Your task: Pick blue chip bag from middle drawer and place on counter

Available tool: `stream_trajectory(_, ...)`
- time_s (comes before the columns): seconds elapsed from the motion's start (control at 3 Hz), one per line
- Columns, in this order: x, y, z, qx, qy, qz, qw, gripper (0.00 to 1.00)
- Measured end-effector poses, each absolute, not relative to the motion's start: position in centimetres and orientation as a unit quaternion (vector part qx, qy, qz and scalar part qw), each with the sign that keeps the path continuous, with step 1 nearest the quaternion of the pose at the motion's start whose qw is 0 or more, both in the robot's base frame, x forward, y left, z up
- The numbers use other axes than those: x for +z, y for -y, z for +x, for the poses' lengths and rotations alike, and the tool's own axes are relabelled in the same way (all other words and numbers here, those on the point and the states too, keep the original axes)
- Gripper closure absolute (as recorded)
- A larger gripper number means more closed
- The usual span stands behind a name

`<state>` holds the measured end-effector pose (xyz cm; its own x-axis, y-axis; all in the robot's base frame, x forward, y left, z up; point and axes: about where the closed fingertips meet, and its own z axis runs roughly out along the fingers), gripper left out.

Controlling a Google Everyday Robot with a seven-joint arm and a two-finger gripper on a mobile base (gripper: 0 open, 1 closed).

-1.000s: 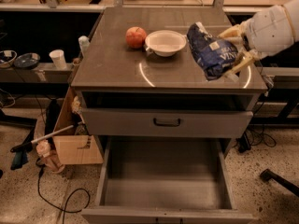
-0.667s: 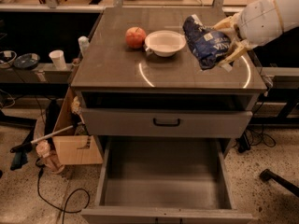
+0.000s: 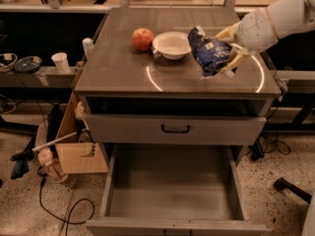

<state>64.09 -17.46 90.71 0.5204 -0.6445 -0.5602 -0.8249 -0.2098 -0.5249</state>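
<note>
The blue chip bag [image 3: 208, 52], dark blue foil with white lettering, is held in my gripper [image 3: 230, 50] over the counter [image 3: 123, 63], inside the white circular line and just right of the white bowl [image 3: 172, 44]. The gripper's pale fingers [image 3: 235, 59] are closed on the bag's right side. The white arm comes in from the upper right. The middle drawer [image 3: 170, 183] stands pulled out below the counter, its grey floor bare.
A red apple [image 3: 142, 39] sits left of the bowl on the counter. A shut grey drawer front with a black handle [image 3: 175, 129] is above the open drawer. A cardboard box [image 3: 76, 146], cables and a white cup [image 3: 60, 62] are at the left.
My gripper has carried the blue chip bag leftward and slightly farther back over the counter, closer to the white bowl.
</note>
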Motion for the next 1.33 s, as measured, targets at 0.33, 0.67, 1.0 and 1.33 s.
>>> stream_trajectory(0.33, 86.7, 17.5, 65.6, 0.098, -0.514, -0.766, 0.373, 1.00)
stream_trajectory(0.67, 84.5, 17.6, 66.0, 0.099, -0.534, -0.762, 0.353, 0.98)
stream_trajectory(1.0, 84.6, 17.6, 66.0, 0.099, -0.534, -0.762, 0.353, 0.75)
stream_trajectory(1.33, 84.6, 17.6, 66.0, 0.099, -0.534, -0.762, 0.353, 0.51)
